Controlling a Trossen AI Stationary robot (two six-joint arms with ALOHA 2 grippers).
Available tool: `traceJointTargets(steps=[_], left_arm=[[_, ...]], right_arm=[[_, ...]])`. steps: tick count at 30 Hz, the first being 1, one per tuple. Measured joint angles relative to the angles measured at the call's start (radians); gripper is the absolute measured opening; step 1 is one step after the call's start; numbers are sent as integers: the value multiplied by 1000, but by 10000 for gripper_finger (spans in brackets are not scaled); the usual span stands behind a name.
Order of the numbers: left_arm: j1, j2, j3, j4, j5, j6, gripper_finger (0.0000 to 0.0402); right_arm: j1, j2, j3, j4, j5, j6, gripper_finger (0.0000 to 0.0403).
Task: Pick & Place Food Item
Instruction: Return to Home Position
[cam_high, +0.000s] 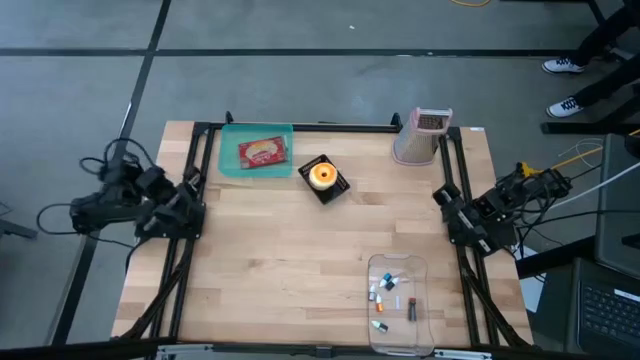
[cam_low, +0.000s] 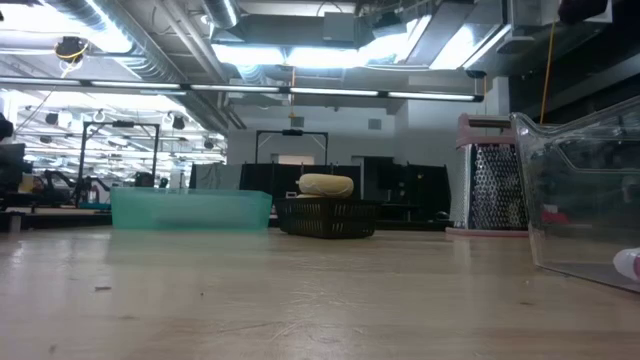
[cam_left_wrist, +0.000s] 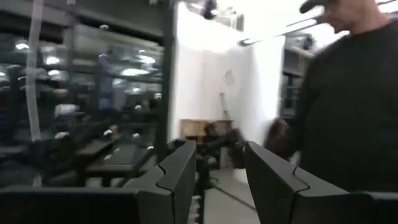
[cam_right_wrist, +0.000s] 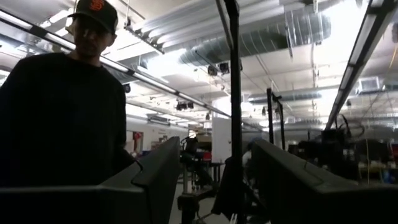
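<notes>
A round yellow-orange food item (cam_high: 321, 175) lies in a small black basket (cam_high: 330, 190) at the middle of the table's far half; the low view shows the food item (cam_low: 326, 185) resting on the basket (cam_low: 328, 217). To its left a teal tray (cam_high: 230, 160) holds a red packet (cam_high: 262, 152). My left gripper (cam_left_wrist: 217, 155) is drawn back at the table's left edge (cam_high: 190, 195), open and empty, pointing up into the room. At the right edge, my right gripper (cam_right_wrist: 214, 155) is folded back (cam_high: 445, 195), also open and empty.
A pink-framed metal grater (cam_high: 420, 135) stands at the far right corner. A clear plastic box (cam_high: 400, 300) with several small items sits near the front right. A person in a dark top (cam_right_wrist: 62, 118) stands beyond the table. Bare wood lies in the table's middle and left.
</notes>
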Motion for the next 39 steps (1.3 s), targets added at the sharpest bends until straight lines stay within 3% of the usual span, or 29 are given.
traceJointTargets(steps=[5,14,21,26,30,34,39], left_arm=[[0,0,-132,44,-48,-1,132],[-1,-2,-405,360,-72,-116,136],[5,-2,-419,155,-213,-11,134],[12,4,-419,-18,-501,48,138],[12,29,-419,-41,-640,174,144],[12,86,-419,-44,-645,310,145],[6,171,-419,-45,-645,295,144]], right_arm=[[-2,-4,-52,-6,-6,24,199],[-2,-5,-51,-145,-15,26,199],[-2,-4,-51,-210,-17,26,199],[-2,-4,-51,-328,-11,52,199],[-2,-4,-50,-468,-17,55,199],[-2,-3,-50,-581,-24,91,199],[0,29,-49,-587,-51,19,199]])
